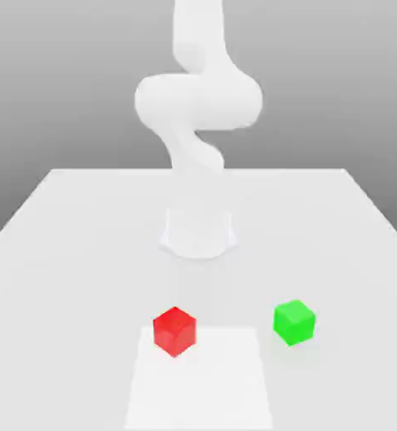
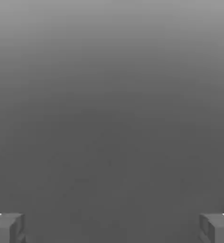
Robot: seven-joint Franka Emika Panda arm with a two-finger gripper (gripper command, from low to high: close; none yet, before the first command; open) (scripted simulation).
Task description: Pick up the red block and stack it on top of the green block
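The red block (image 1: 175, 330) rests on the white table (image 1: 59, 252), on the far left corner of a paler square patch. The green block (image 1: 294, 321) sits on the table toward the exterior view's right of the red one, a clear gap between them. In the hand view my gripper (image 2: 112, 228) is open, its two grey fingertips (image 2: 7, 228) standing far apart with nothing between them, facing plain grey background. The white arm (image 1: 198, 101) rises behind the blocks, well above both.
The arm's round base (image 1: 198, 232) stands on the table's middle, behind the blocks. A paler square patch (image 1: 203, 383) lies at the table's near edge. The tabletop widens toward the front on both sides.
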